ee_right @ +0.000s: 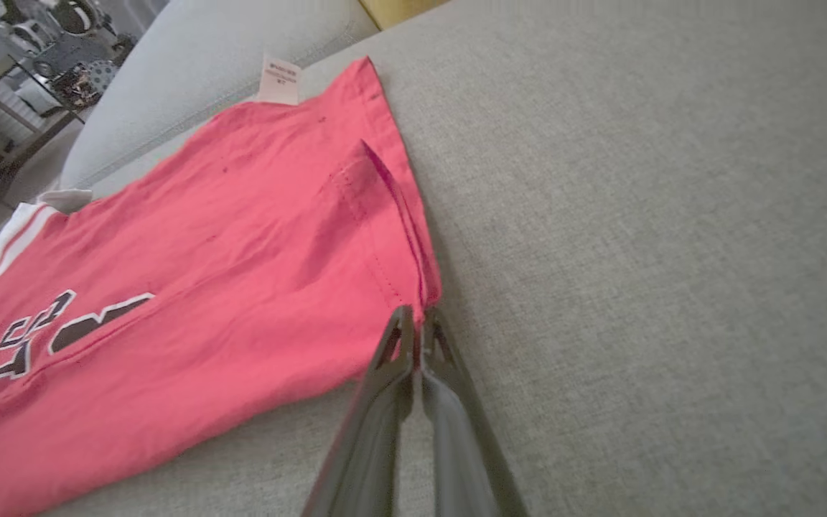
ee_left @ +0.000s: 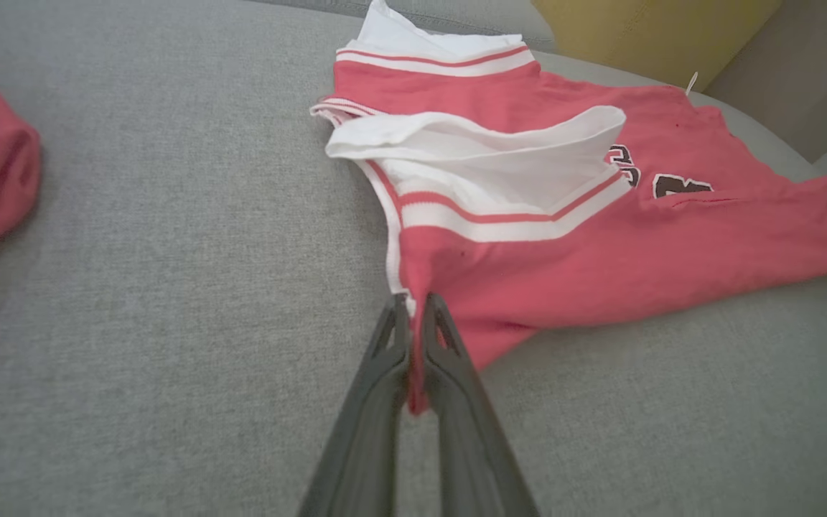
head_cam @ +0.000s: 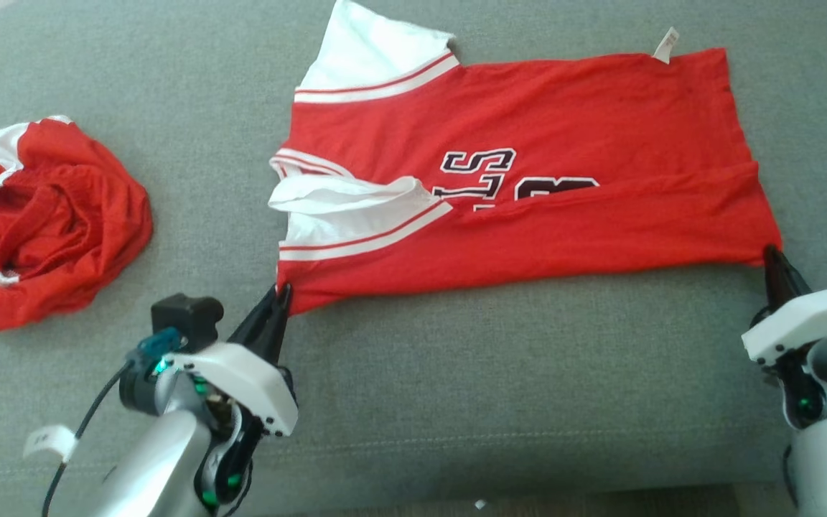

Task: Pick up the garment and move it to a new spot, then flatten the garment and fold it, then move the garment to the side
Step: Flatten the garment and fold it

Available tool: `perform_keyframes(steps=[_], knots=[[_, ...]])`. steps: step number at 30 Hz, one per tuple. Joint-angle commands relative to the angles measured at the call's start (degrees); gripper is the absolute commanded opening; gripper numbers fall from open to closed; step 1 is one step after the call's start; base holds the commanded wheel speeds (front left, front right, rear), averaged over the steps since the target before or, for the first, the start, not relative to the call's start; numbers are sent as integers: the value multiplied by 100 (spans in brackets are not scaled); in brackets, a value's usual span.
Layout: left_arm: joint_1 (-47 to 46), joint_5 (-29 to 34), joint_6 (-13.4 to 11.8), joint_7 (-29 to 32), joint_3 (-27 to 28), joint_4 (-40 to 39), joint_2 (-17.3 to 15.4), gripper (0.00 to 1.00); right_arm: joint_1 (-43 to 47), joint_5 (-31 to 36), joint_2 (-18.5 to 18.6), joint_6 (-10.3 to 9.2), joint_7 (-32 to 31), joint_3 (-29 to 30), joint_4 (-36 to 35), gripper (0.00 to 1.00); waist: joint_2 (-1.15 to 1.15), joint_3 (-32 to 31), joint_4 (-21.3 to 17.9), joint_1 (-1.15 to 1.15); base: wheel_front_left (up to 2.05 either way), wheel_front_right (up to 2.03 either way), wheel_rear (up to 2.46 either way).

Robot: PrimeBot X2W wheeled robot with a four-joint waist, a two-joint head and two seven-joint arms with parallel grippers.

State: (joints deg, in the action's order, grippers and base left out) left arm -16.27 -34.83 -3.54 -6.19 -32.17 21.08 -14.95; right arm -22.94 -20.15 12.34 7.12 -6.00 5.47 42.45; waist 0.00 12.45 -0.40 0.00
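Red jersey (head_cam: 600,129) with white striped sleeves and dark lettering, flat on grey cushion (head_cam: 456,373), near edge folded over, sleeves left, hem right.

A home living room: grey fabric sofa (head_cam: 456,402), yellow cushion (ee_left: 643,29), cluttered shelf (ee_right: 19,72) of household ware beyond.

Lighting: bright, soft, even daylight. Shadows: faint, beneath the shirt (head_cam: 528,129) hem and beside the crumpled cloth (head_cam: 54,222) at left. Head view: fairly sharp. Wrist views: washed-out colour, fingers (ee_left: 367,431) blurred at the bottom edge, corners stretched, shelf (ee_right: 19,72) at upper left out of focus.
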Motion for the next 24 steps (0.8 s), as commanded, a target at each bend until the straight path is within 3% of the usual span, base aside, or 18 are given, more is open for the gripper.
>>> perform_keyframes(steps=[1,14,24], knots=[[-42,-44,-36,11,220,-278,-230,0,106,-105,149,36,-22,-166,-298,0,0,-21,-7,0,0,0,0],[994,-108,-373,374,178,-1752,-759,0,1468,-530,506,36,-690,-51,-1872,0,0,-263,64,0,0,0,0],[1435,-279,-539,871,-29,-2155,-807,0,2242,-242,271,36,-1405,593,-2719,0,0,-246,99,0,0,0,0]])
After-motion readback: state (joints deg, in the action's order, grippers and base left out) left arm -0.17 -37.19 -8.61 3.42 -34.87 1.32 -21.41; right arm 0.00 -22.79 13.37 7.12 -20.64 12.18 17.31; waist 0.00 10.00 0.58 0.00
